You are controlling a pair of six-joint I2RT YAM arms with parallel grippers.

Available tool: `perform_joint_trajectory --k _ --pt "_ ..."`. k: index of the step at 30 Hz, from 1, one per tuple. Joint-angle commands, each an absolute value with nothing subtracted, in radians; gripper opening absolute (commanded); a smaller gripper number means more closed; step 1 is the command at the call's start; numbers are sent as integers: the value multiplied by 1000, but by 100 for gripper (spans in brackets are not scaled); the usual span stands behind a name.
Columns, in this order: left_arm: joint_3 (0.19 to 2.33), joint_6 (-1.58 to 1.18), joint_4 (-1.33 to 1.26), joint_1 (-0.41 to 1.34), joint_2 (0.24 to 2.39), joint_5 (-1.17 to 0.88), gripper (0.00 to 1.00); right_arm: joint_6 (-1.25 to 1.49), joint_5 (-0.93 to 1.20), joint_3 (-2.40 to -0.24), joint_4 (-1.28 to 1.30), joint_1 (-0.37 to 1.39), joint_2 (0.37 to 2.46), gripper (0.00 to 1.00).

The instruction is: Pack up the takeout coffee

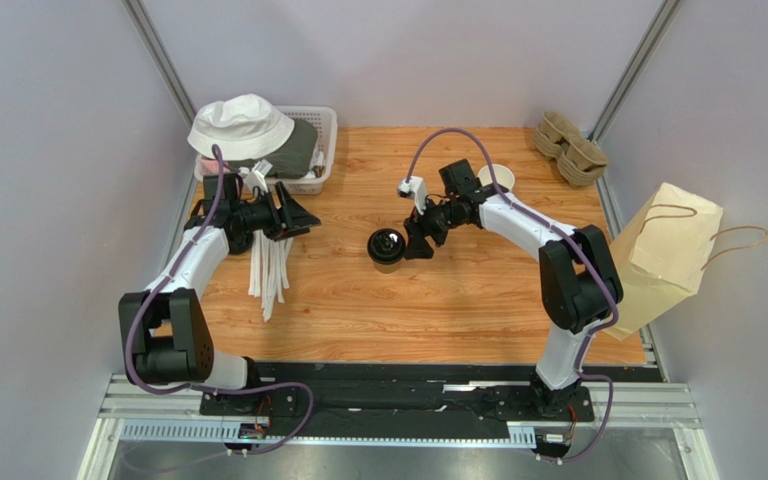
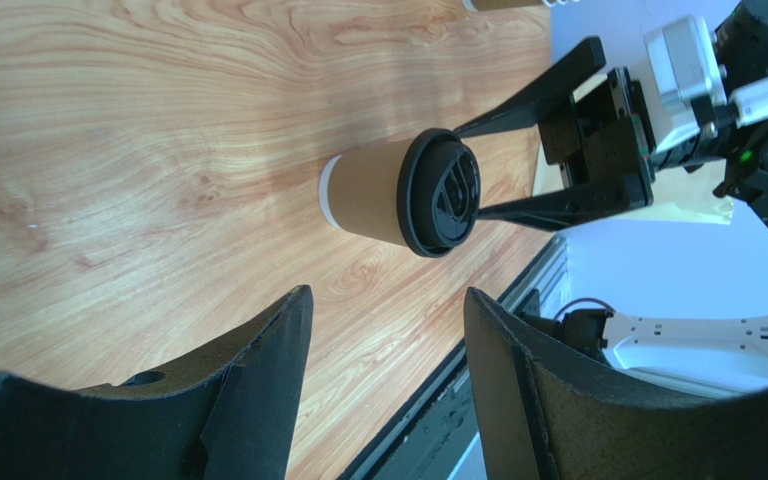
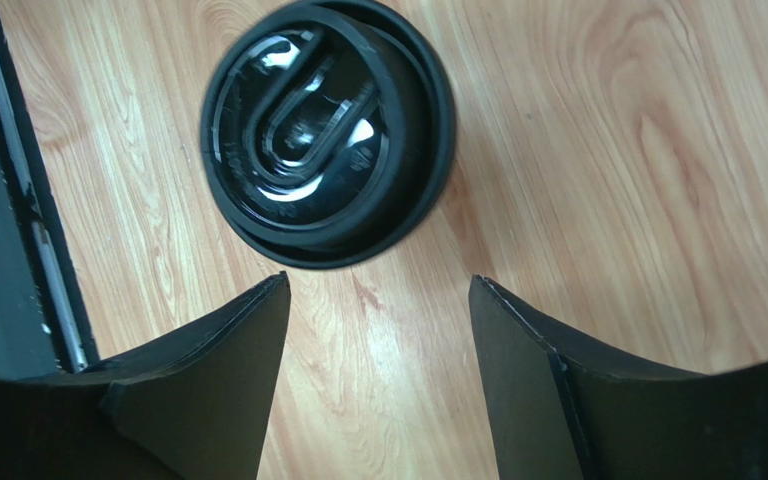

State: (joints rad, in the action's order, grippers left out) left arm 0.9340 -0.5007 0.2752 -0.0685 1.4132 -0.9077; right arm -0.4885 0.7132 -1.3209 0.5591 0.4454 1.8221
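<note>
The takeout coffee stands upright at the middle of the wooden table, a tan paper cup with a black lid. My right gripper is just to its right, tilted down at it. It is open, and the lid lies just beyond the fingertips, not between them. My left gripper hovers further off to the cup's left, pointing toward it. It is open too, with only bare table between its fingers.
A brown paper bag leans at the right edge. Stacked pulp cup trays sit at the back right. An open cup stands behind the right arm. A white basket with a hat is at the back left, white strips in front.
</note>
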Motion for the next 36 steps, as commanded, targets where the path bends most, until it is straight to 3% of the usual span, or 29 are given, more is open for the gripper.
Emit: perform_joint_trajectory --k 1,11,36 --pt "948 -469 282 -118 1361 -920 66 -647 755 -1327 497 480 1815 70" --pt "959 -468 279 -169 1361 -923 66 -704 755 -1354 526 554 1854 66" --pt "904 -434 347 -305 1267 -920 66 -365 627 -1595 287 687 2100 63"
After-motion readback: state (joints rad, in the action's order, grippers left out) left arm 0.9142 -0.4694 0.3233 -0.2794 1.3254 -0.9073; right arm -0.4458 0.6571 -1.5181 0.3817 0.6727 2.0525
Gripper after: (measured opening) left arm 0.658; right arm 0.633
